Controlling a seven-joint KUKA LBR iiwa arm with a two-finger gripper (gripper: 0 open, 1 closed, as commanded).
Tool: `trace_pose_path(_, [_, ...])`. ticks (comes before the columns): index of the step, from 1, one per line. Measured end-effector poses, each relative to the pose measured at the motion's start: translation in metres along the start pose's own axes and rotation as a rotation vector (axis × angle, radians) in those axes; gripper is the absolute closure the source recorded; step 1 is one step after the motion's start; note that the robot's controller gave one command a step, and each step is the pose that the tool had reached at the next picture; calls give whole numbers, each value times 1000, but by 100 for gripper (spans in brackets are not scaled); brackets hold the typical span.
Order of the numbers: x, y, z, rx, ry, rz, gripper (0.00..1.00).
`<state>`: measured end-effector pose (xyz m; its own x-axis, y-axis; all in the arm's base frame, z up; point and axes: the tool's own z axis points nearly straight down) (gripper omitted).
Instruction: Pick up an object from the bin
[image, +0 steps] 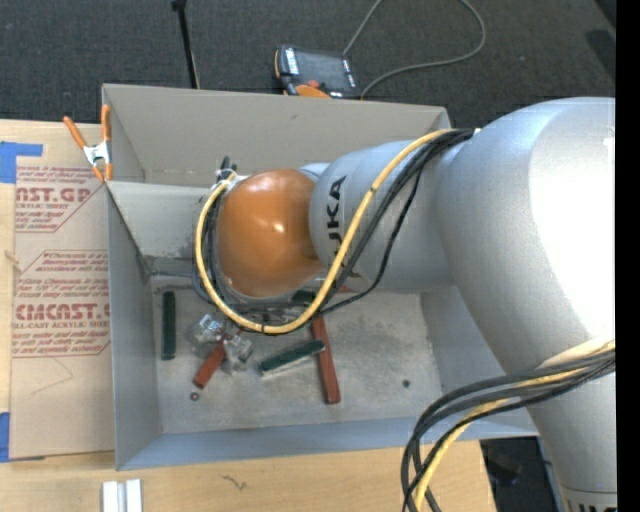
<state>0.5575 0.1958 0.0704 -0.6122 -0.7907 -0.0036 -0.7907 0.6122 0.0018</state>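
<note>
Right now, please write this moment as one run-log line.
pincer low in bin | nearest: short red-brown stick, slanted dark green stick | grasp: cannot tell

grey bin (130, 400), rust-red stick (326, 372), dark green stick (168, 325)

Robotics lab, industrial arm (520, 250) (KUKA lettering) over a grey metal bin (125, 320), cabled device (318, 70) on dark floor (60, 50).

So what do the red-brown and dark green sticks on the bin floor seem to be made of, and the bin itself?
Red-brown stick: matte, even colour, straight edges; probably plastic or painted wood. Dark green stick: faint sheen along its length, likely plastic. Bin: dull grey sheet metal, with flat folded walls and a scuffed, speckled floor.
</note>
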Motion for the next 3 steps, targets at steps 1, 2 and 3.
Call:
trace_pose_path(1, [28,-4,-118,7,-4,-9,100])
trace_pose_path(2, [45,0,-190,7,-5,-64,100])
trace_pose_path(3, [53,14,-169,0,2,-74,100])
